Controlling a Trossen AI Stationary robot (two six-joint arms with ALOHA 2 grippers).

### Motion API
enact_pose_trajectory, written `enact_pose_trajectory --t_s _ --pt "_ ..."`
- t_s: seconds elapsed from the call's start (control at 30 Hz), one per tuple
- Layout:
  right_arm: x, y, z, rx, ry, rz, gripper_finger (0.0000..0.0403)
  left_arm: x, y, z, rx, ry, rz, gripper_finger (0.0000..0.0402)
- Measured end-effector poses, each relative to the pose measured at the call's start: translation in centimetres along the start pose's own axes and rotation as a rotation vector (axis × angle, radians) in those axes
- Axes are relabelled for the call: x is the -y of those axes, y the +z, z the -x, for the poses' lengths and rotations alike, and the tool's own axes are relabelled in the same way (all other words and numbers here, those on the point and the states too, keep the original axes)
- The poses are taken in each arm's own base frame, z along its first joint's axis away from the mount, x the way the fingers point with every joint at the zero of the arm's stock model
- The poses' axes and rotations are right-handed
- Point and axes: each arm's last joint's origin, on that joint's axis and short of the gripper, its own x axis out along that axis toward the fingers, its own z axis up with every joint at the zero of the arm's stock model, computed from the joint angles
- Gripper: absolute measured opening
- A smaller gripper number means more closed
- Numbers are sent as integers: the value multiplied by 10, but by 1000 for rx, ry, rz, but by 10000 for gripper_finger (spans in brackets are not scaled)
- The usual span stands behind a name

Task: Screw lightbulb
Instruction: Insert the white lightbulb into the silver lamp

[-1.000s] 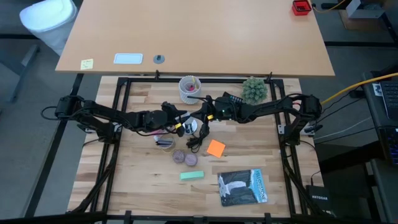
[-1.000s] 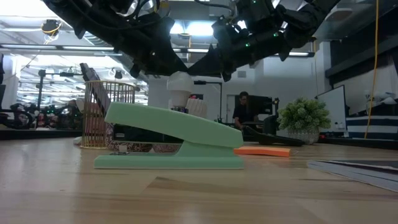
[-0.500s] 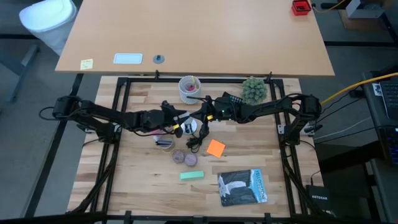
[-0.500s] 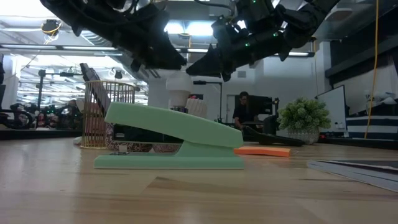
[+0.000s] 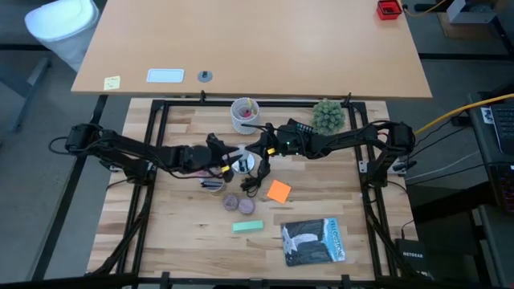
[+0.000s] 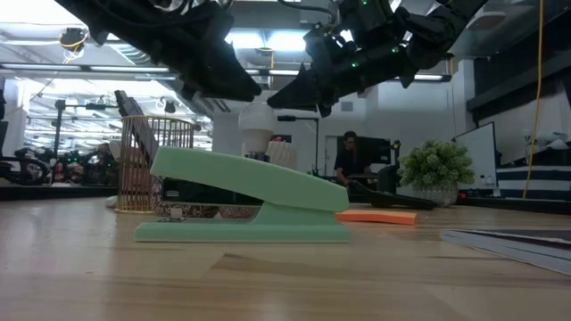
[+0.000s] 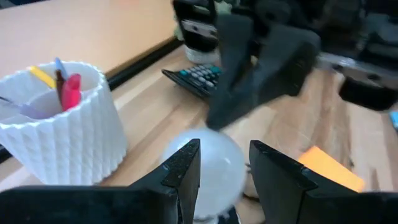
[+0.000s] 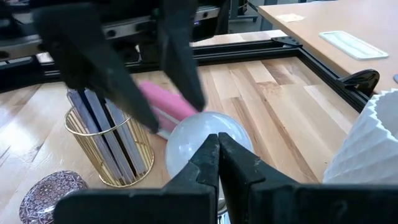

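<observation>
Left claw (image 7: 221, 168) has backed off the bulb (image 7: 208, 168). 1 s ago in the low view its dark fingers overlapped the bulb's crown; now they sit up and to the side of it, with the bulb (image 6: 256, 122) showing clear below. In the high view the left arm has pulled slightly toward its own side, the gap to the bulb (image 5: 244, 163) is wider.

Left wrist view: fingers (image 7: 182, 167) spread to a narrow gap, the bulb seen through it just beyond the tips, not gripped. Reads as a release and regrip between twists, so the bulb is probably partly threaded, not seated yet.

Right claw (image 8: 217, 163) hasn't moved across the 3 frames. Its fingers are pressed together, tips high, by the top of the bulb (image 8: 202, 142). It is well above the socket side, and any contact with the bulb is hidden.

Bulb stands upright mid-bench between both claws, near the pen cup (image 5: 243, 113) and the gold wire holder (image 8: 112, 146).

Stapler (image 6: 241, 201), orange notepad (image 5: 278, 191) and booklet (image 5: 312, 240) sit clear of the work.
</observation>
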Motion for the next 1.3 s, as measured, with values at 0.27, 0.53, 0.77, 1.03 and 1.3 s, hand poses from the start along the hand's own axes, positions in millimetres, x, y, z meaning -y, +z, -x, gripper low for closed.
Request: enact_pose_trajectory --t_s 0.27,0.53,0.77,1.03,1.3 --pt "0 0 0 -1 0 0 11 14 -9 9 -55 -49 -10 73" --pt "0 0 0 -1 0 0 11 8 -17 8 -133 5 39 6" --pt "0 0 0 -1 0 0 11 2 -15 5 -130 29 47 10" --pt "0 -1 0 -3 10 0 11 -3 -14 3 -129 56 52 4" --pt "0 -1 0 -5 17 -1 11 -4 -14 3 -121 87 51 4"
